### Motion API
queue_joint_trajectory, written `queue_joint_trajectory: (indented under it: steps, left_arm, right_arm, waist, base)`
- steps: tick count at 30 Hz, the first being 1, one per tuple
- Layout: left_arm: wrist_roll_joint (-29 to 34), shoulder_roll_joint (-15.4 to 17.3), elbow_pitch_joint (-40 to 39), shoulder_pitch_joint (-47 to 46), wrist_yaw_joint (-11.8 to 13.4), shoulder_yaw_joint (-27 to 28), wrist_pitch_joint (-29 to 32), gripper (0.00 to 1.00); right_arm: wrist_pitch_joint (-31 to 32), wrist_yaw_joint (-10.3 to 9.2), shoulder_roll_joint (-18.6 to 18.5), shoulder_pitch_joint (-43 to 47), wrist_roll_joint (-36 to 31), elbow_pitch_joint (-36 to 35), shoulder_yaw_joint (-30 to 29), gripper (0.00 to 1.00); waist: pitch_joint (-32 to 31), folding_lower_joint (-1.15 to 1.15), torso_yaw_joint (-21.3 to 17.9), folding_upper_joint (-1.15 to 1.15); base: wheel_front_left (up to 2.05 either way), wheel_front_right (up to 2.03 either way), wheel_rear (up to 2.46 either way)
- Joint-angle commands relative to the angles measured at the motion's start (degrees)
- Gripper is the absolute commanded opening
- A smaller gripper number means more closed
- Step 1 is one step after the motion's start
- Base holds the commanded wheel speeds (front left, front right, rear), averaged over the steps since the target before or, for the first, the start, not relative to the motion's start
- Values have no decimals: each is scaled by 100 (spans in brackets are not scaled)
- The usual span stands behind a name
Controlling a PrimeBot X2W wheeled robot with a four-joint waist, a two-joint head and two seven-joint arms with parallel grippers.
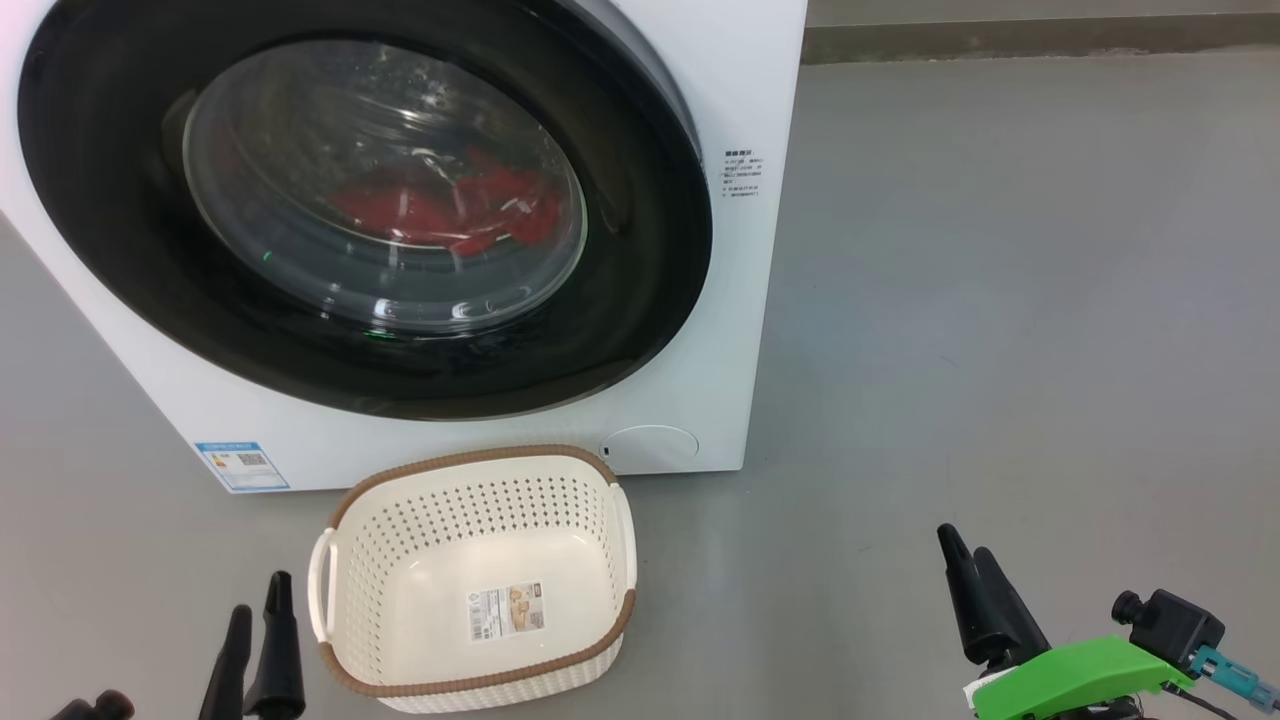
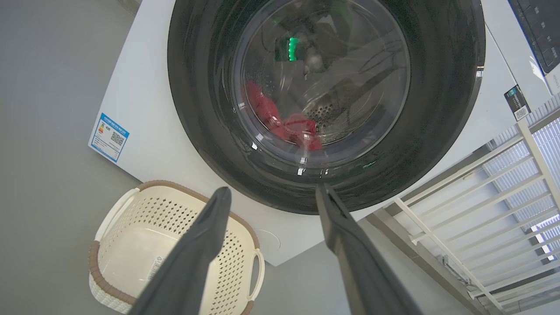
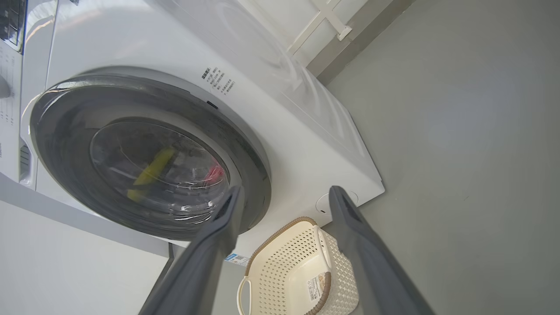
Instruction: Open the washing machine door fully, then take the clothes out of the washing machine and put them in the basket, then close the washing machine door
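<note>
The washing machine (image 1: pixel 720 120) stands on the floor with its black-rimmed door (image 1: pixel 640 290) lying flat against the white front. Red clothes (image 1: pixel 440 205) (image 2: pixel 284 124) show through the glass window, low in the drum. The cream basket (image 1: pixel 340 600) (image 2: pixel 245 245) (image 3: pixel 280 262) sits on the floor just in front of the machine, nothing in it but a paper label. My left gripper (image 1: pixel 258 615) (image 2: pixel 273 192) is open at the lower left, beside the basket. My right gripper (image 1: pixel 968 555) (image 3: pixel 284 192) is open at the lower right, well away from the machine.
Grey floor (image 1: pixel 1000 300) spreads wide to the right of the machine. A white railing (image 2: pixel 503 197) stands beside the machine in the left wrist view. A blue label (image 1: pixel 242 465) and a round white flap (image 1: pixel 650 445) mark the machine's lower front.
</note>
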Motion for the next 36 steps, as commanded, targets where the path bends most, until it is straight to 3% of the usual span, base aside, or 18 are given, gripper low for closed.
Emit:
queue_joint_trajectory:
  steps: [1, 36]
  left_arm:
    - [160, 144, -195, -17, -13, 74, -72, 100]
    - [2297, 277, -511, 171, -18, -75, -660, 100]
  right_arm:
    - [-76, 5, -66, 21, -141, -167, 135, 100]
    - [-663, 7, -160, 255, -2280, -432, 371, 100]
  waist:
    - [-2, 0, 2, 0]
    - [49, 0, 84, 0]
  base:
    - [0, 0, 0]
    - [0, 0, 0]
